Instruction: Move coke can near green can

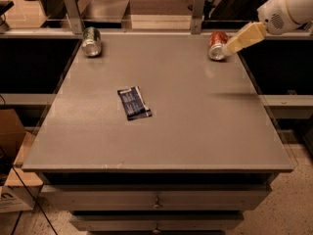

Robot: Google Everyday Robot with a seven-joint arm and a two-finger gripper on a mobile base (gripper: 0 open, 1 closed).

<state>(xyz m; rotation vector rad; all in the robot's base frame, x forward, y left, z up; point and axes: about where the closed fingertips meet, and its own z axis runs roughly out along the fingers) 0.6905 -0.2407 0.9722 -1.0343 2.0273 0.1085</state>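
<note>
The grey desk [195, 131] carries everything. The pincer [231, 47] hangs over its far right corner, tip just beside the coke can [216, 44] lying there; released or clenched, I cannot tell. The green can [91, 40] lies far left, well apart. A dark packet [133, 102] lies mid-desk.

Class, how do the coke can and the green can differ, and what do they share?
The coke can is red-orange, the green can green. The coke can sits far right on the table, the green can far left. The gripper is beside the coke can, far from the green can. Both lie on their sides.
</note>
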